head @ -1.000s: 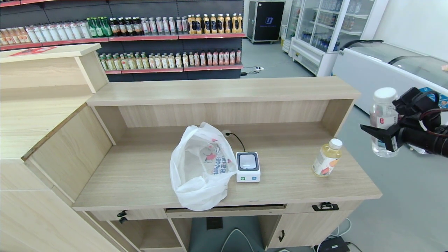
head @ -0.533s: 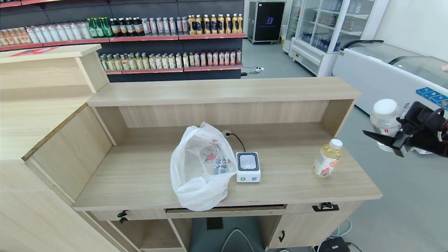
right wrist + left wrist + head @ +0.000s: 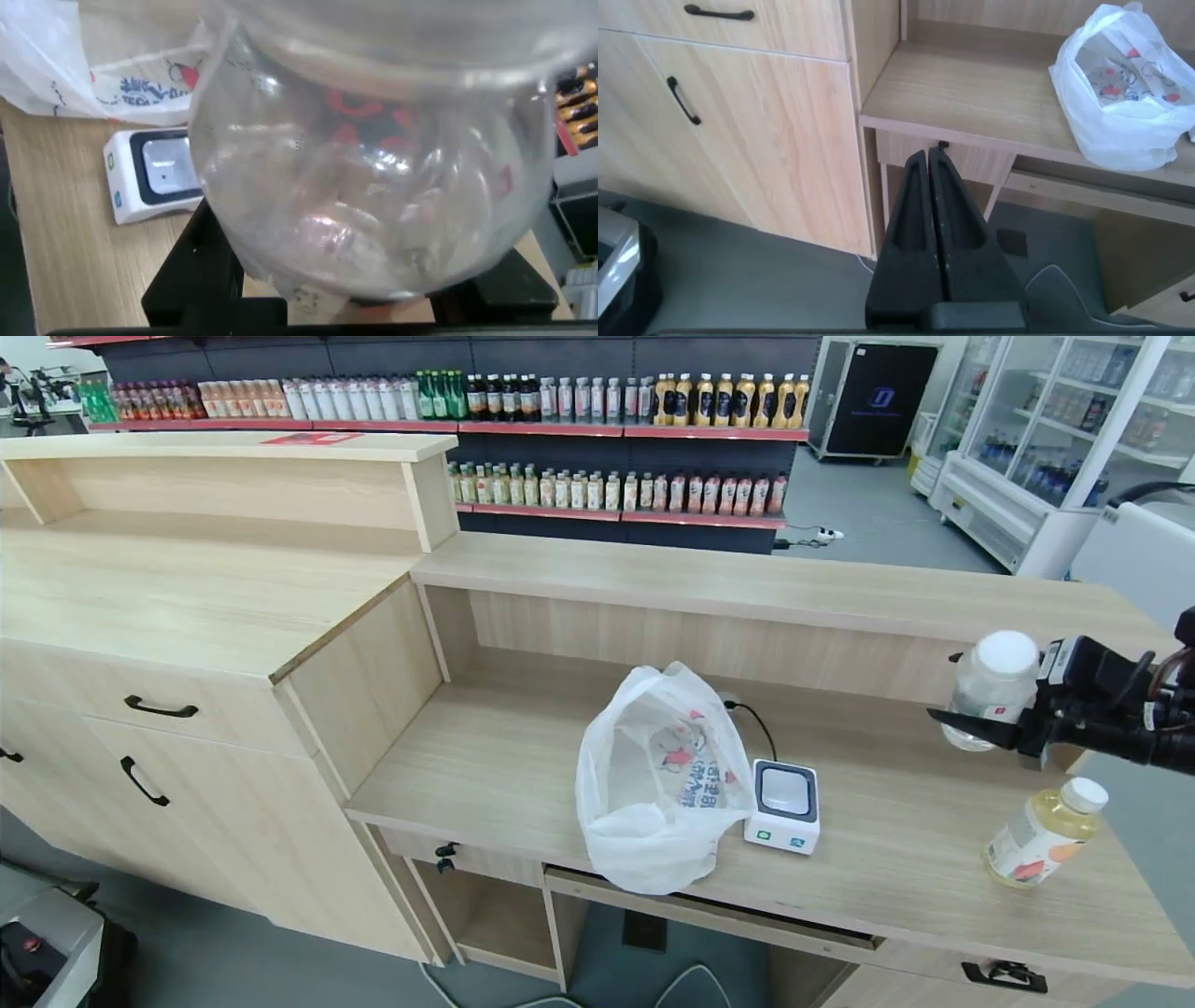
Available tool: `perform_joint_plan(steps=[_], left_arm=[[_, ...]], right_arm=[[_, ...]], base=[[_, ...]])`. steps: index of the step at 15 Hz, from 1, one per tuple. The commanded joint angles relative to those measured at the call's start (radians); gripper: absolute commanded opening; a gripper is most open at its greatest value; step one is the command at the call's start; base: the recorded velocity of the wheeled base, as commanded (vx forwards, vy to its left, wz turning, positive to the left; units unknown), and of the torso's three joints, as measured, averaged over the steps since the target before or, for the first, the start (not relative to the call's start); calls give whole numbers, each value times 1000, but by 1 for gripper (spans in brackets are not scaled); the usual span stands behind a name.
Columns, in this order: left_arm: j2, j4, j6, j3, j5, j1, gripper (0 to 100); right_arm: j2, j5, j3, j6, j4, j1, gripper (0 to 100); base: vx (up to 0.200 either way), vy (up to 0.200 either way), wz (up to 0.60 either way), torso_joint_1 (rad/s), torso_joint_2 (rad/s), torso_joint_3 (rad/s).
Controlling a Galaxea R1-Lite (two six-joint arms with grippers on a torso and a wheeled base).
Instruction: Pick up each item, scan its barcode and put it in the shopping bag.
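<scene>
My right gripper [image 3: 990, 723] is shut on a clear water bottle [image 3: 988, 689] with a white cap, held tilted above the right part of the counter. In the right wrist view the water bottle [image 3: 369, 177] sits close before the camera, with the white barcode scanner [image 3: 154, 173] to its left. The scanner [image 3: 784, 792] stands on the counter beside the open white shopping bag [image 3: 658, 775]. A bottle of yellow drink [image 3: 1041, 833] stands on the counter near its right end. My left gripper [image 3: 930, 161] is shut and empty, low in front of the counter's left end.
The wooden counter [image 3: 523, 756] has a raised back ledge and joins a taller cabinet [image 3: 187, 616] on the left. A black cable [image 3: 758, 728] runs from the scanner to the back. Shelves of drinks [image 3: 560, 401] line the far wall.
The head camera has swung left, shifting the whole scene right. The right gripper has tilted the water bottle and lowered it nearer the counter.
</scene>
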Motion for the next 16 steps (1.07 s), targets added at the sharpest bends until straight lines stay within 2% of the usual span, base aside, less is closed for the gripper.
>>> perform_joint_plan(steps=[1, 5, 16], left_arm=[[0, 0, 0, 0, 0, 0, 0], [0, 0, 0, 0, 0, 0, 0], [0, 0, 0, 0, 0, 0, 0]], right_arm=[[81, 30, -4, -28, 2, -15, 0], [169, 163, -33, -97, -1, -15, 0], [282, 233, -103, -163, -18, 17, 0]], base=[[0, 0, 0, 0, 0, 0], [0, 0, 0, 0, 0, 0], [0, 0, 0, 0, 0, 0]])
